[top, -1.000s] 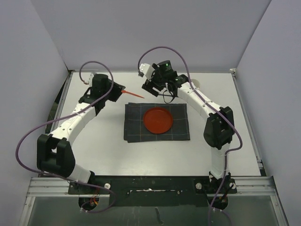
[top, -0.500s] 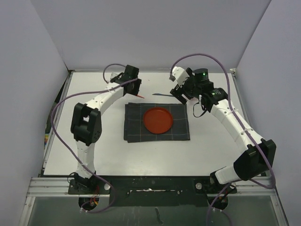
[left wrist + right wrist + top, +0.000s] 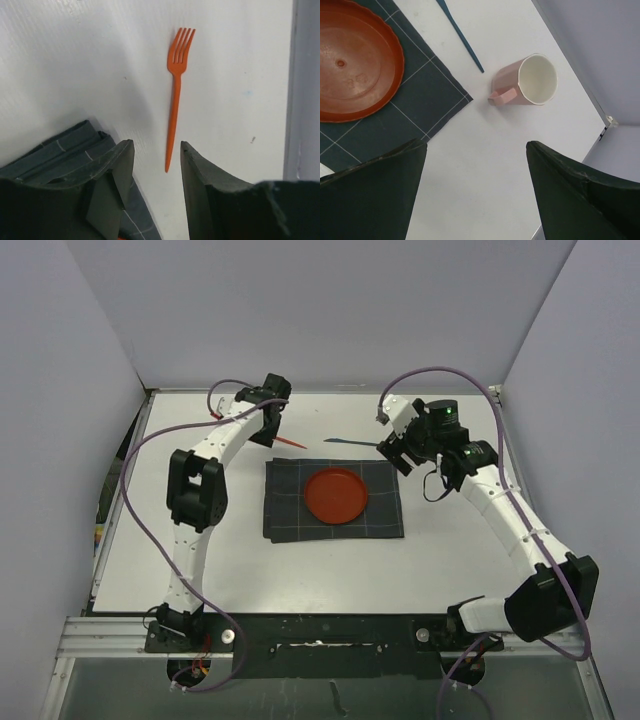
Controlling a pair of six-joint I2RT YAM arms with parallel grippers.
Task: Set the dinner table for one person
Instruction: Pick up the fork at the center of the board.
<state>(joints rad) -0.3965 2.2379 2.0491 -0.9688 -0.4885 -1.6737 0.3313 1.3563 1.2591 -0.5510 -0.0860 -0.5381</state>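
The dinner table (image 3: 240, 560) is a white top with a dark grid-lined mat (image 3: 290, 515) at its middle and a red plate (image 3: 336, 496) on the mat. An orange fork (image 3: 175, 95) lies flat on the table behind the mat's back left corner. My left gripper (image 3: 156, 150) hovers open over the fork's handle tip and holds nothing. A dark blue utensil (image 3: 462, 37) lies behind the mat. A pink cup (image 3: 527, 82) stands upright beyond it. My right gripper (image 3: 476, 145) is wide open and empty over bare table, beside the mat's back right corner.
Grey walls close in the table on three sides. A metal rail (image 3: 520, 490) runs down the right edge, and the table's back right corner (image 3: 610, 120) shows close behind the cup. The left arm (image 3: 195, 490) folds up along the left of the mat.
My right gripper has swung right, from behind the mat's middle to its back right corner, uncovering the blue utensil. My left arm has lowered its gripper over the fork.
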